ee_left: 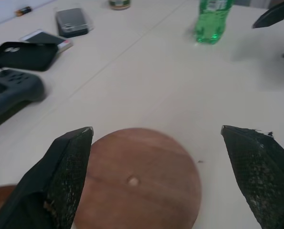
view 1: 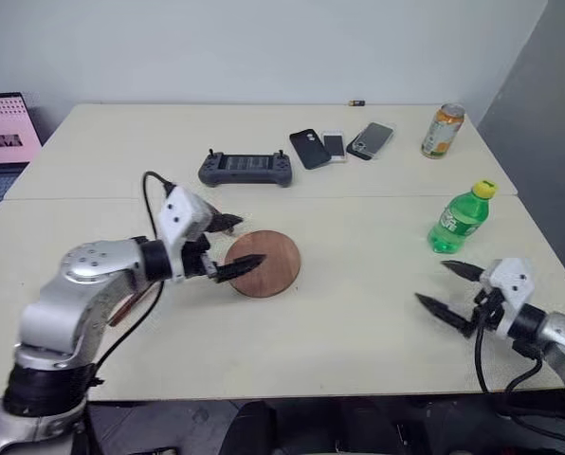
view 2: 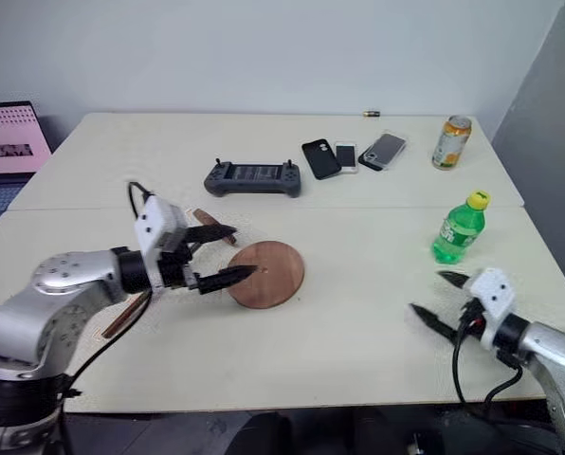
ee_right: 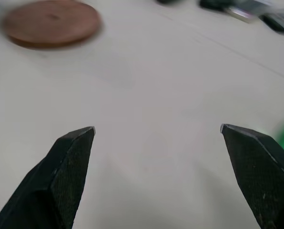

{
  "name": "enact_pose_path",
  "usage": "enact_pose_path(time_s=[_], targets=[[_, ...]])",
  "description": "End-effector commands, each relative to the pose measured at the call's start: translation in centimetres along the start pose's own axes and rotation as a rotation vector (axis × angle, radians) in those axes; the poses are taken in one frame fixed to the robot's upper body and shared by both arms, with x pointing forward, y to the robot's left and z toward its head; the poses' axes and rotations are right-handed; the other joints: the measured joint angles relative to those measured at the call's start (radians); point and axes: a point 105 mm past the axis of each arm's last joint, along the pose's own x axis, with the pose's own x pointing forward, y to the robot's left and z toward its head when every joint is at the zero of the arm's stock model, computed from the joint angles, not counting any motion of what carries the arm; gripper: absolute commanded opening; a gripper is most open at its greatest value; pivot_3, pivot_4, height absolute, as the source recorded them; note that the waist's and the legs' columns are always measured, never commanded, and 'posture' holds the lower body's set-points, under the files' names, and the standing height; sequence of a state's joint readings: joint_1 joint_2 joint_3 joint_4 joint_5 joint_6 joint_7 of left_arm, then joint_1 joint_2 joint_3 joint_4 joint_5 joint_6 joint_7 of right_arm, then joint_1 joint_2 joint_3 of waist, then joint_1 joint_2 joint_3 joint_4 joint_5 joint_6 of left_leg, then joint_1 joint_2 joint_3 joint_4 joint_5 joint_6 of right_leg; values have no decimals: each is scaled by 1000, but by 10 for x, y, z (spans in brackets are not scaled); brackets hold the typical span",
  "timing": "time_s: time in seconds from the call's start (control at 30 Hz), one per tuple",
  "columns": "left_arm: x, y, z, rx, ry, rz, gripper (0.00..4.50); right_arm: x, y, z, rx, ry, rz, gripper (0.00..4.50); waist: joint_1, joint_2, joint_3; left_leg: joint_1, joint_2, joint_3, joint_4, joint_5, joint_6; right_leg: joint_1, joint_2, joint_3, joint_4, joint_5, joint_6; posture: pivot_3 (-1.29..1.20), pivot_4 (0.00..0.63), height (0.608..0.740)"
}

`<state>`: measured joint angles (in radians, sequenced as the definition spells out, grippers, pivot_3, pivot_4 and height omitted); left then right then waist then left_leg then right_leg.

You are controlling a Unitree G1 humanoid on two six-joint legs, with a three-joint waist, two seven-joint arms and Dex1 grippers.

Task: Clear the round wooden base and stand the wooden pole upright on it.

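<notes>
Now the round wooden base (view 1: 264, 263) lies just under the open, empty left hand (view 1: 233, 246).

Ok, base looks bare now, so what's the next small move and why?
Probably swing the open left gripper back toward the wooden pole, which lies flat on the table under the left arm. The round wooden base has nothing on it, and neither it nor the open right gripper holds anything.
</notes>
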<state>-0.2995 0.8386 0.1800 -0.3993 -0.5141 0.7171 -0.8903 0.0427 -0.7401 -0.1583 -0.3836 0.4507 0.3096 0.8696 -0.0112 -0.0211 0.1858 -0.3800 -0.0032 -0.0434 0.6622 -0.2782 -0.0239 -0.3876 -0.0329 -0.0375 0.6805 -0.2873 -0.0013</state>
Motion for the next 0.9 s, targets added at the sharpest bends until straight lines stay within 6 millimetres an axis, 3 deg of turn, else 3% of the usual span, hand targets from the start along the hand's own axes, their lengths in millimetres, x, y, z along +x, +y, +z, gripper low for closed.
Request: enact_pose_path(time_s=[0.03,0.17,0.37,0.57,0.9], targets=[[-29,18,9,51,75,75,4500,23,20,43,-67,-97,197,4444,-1,0,0,0,0,0,0,0,0,0,0,0,0,0,0,0,150,740],[-47,46,4,20,210,183,4500,40,39,62,-81,-128,356,4444,12,0,0,-1,-1,-2,-1,0,0,0,0,-2,-1,0,-1,0,150,740],[-55,66,-9,-68,360,193,4500,58,57,72,-75,-172,442,4444,15,-2,1,-3,-3,-3,0,0,0,-1,-2,-3,-1,1,-1,0,150,740],[-41,72,-23,-140,485,112,4500,68,63,63,-88,-147,414,4444,11,-2,1,-3,-3,-3,0,0,0,-1,-1,-4,0,1,-1,0,150,740],[-15,82,-47,-161,576,57,4500,67,67,61,-93,-142,343,4444,8,-2,1,-3,-2,-3,0,0,0,-2,-1,-3,1,1,-1,0,150,740]])
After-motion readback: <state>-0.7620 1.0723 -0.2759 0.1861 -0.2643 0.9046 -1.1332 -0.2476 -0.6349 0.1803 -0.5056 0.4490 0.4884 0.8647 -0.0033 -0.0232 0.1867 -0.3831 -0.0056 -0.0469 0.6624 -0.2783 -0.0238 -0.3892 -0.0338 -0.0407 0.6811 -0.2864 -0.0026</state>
